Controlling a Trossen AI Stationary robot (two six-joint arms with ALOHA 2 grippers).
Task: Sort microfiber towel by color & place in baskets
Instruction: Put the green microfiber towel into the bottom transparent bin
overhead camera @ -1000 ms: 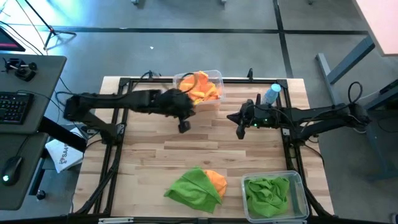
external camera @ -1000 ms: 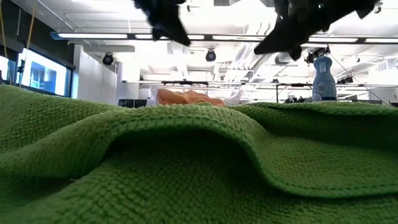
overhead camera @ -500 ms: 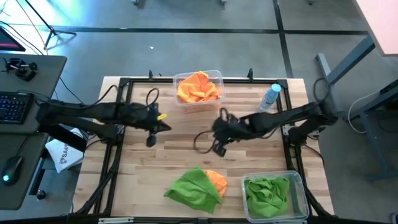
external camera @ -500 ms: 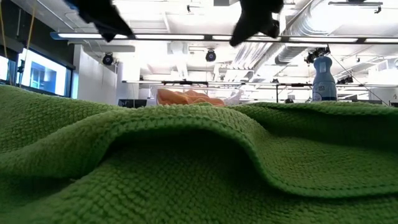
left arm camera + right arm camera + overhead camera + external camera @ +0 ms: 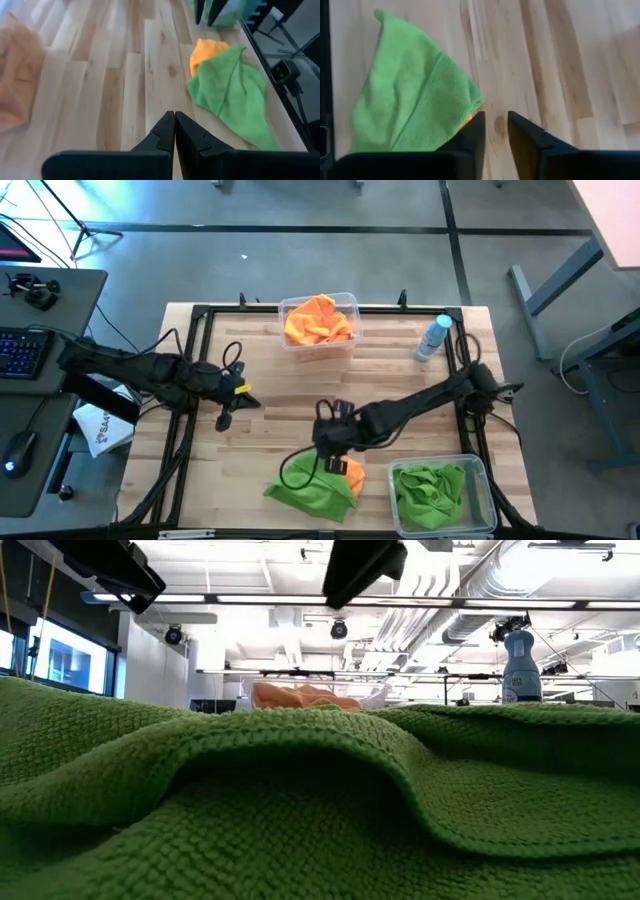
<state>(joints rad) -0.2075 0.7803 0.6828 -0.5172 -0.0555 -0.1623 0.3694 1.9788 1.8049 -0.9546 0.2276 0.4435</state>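
High view: right claw is hovering near the middle of the counter's front edge, right at the loose pile, fingers parted a little with nothing between them. Right wrist view is showing the gap between its fingers over bare wood, just beside the green towel, with a sliver of the orange towel peeking from under it.

Loose pile: green towel is lying on top of the orange one at the front edge, orange sticking out on the side toward the front-right basket.

Front-right basket is holding green towels. Back basket at the middle of the back edge is holding orange towels.

Left claw is waiting near the left edge, fingers closed together, empty; left wrist view confirms the tips touching.

Clear bottle is standing near the back-right corner.
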